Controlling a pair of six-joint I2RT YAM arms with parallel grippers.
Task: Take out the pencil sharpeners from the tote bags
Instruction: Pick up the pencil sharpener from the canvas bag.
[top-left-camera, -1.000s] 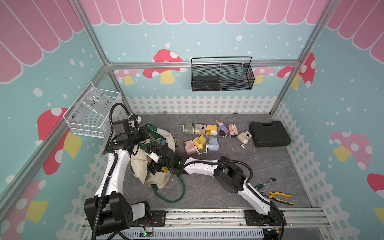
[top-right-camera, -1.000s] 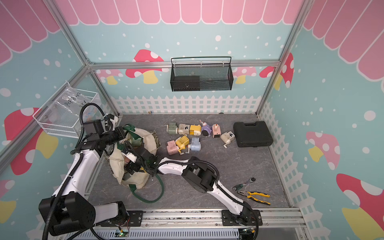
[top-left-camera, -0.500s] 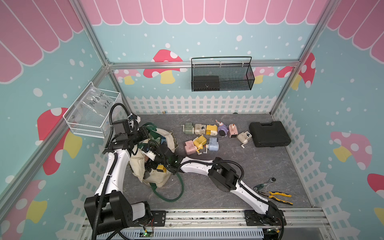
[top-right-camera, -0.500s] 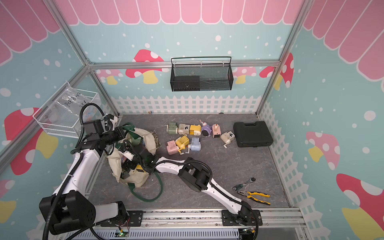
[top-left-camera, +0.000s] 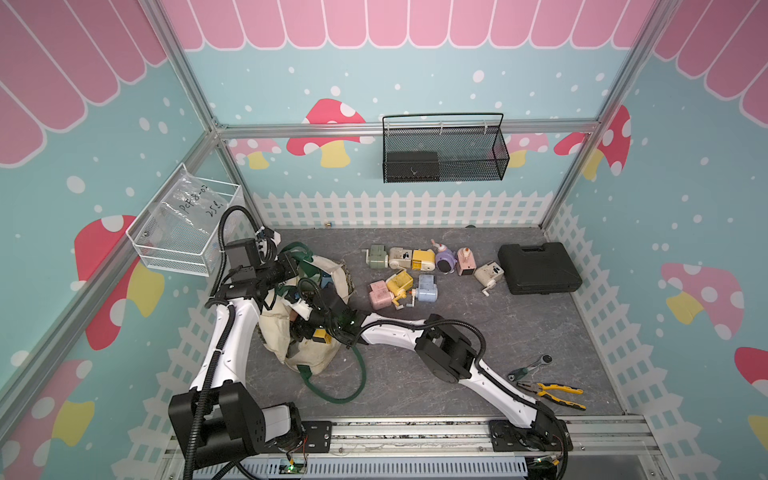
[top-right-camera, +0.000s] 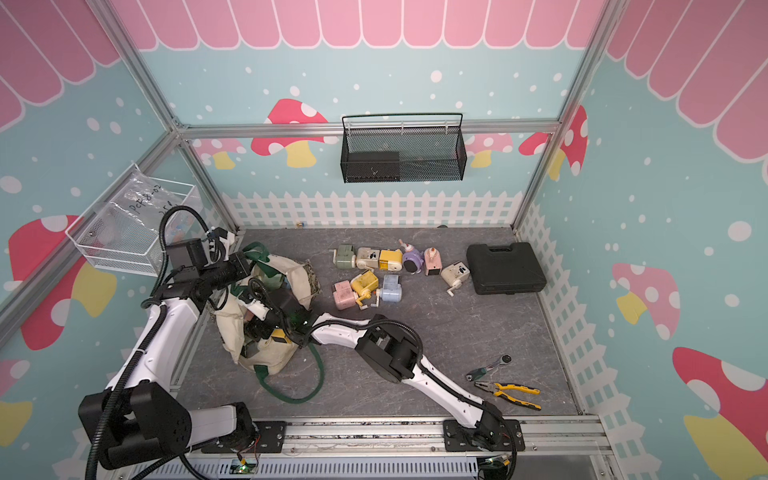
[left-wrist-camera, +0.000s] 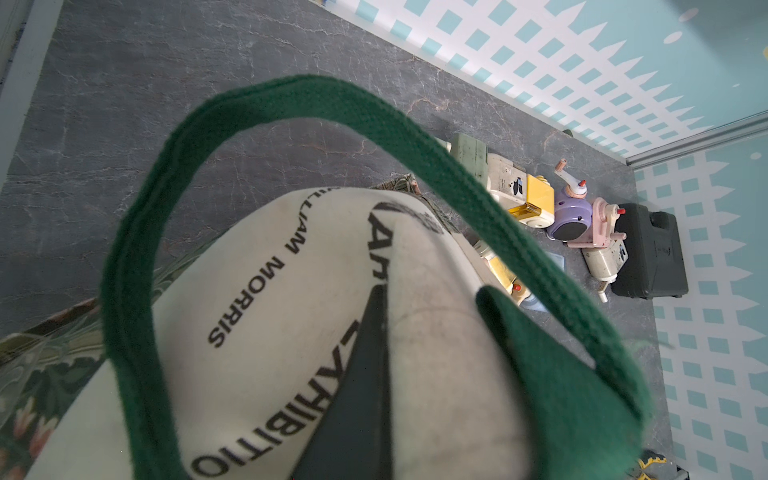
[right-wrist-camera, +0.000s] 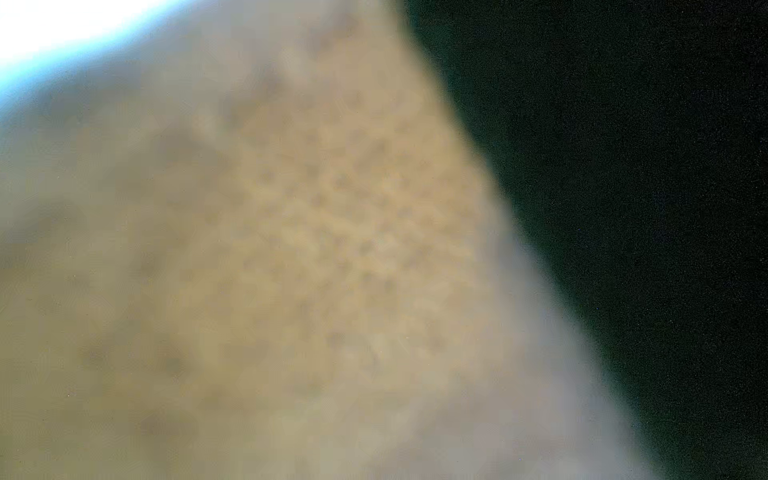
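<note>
The cream tote bag (top-left-camera: 309, 353) with green handles slumps at the left of the floor, its mouth held up by my left gripper (top-left-camera: 300, 268), which is shut on the rim. In the left wrist view one dark finger (left-wrist-camera: 365, 395) presses the lettered canvas (left-wrist-camera: 270, 299) under the green strap (left-wrist-camera: 137, 257). My right gripper (top-left-camera: 305, 330) reaches inside the bag beside a yellow pencil sharpener (top-left-camera: 322, 336); canvas hides its jaws, and the right wrist view shows only blurred cloth (right-wrist-camera: 291, 249). Several pencil sharpeners (top-left-camera: 423, 258) lie on the floor to the right of the bag.
A black plastic case (top-left-camera: 538, 268) lies at the right rear. Yellow-handled pliers (top-left-camera: 552, 390) and a ratchet wrench (top-left-camera: 532, 368) lie at the front right. A black mesh basket (top-left-camera: 444, 153) hangs on the back wall, a white wire basket (top-left-camera: 183, 232) on the left wall.
My right arm has shifted left and pushed its gripper deeper into the bag. The left gripper has kept its hold on the bag's rim.
</note>
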